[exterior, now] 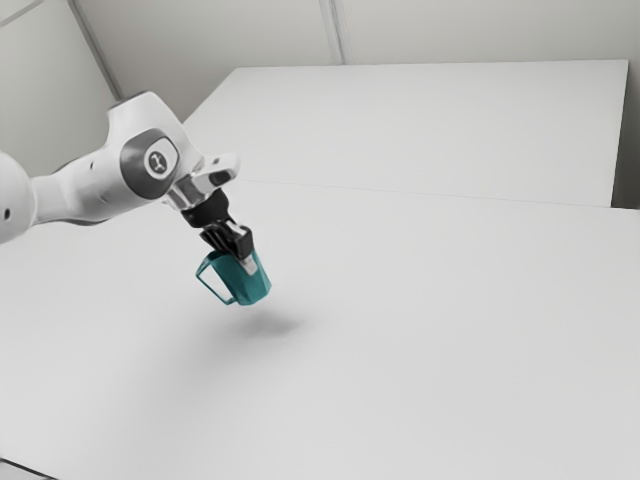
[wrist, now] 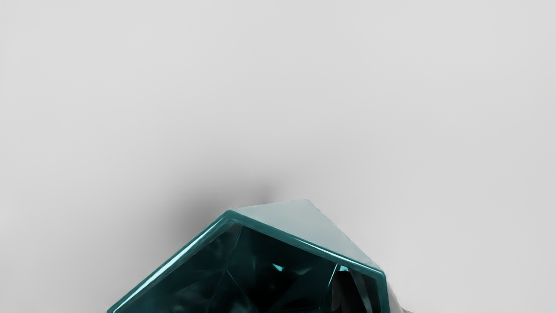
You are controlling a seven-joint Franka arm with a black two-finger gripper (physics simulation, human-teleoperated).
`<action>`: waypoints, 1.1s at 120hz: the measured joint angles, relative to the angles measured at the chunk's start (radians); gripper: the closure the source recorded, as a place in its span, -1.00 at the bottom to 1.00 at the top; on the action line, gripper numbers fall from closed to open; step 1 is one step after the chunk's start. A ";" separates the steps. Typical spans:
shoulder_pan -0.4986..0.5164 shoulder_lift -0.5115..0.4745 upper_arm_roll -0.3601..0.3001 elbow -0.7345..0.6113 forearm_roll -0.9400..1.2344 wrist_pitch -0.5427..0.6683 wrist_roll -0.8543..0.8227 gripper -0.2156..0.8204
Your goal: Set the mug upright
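My gripper is above the table, shut on the wall of the teal faceted mug. The mug hangs tilted, clear of the tabletop, its handle toward the exterior view's left and its open end toward my hand. In the wrist view I look into the mug past its angular rim. There the gripper straddles the rim, one dark finger inside the mug and a pale one outside it.
The white table extends below and around the mug, whose soft shadow falls on it. A second white surface lies farther back, with pale walls behind it.
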 joint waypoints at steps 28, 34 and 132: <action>-0.022 -0.015 -0.019 -0.028 0.199 -0.004 -0.128 0.93; -0.023 -0.015 -0.023 -0.034 0.234 0.001 -0.155 0.93; -0.019 0.019 -0.051 -0.146 0.513 0.190 -0.504 0.93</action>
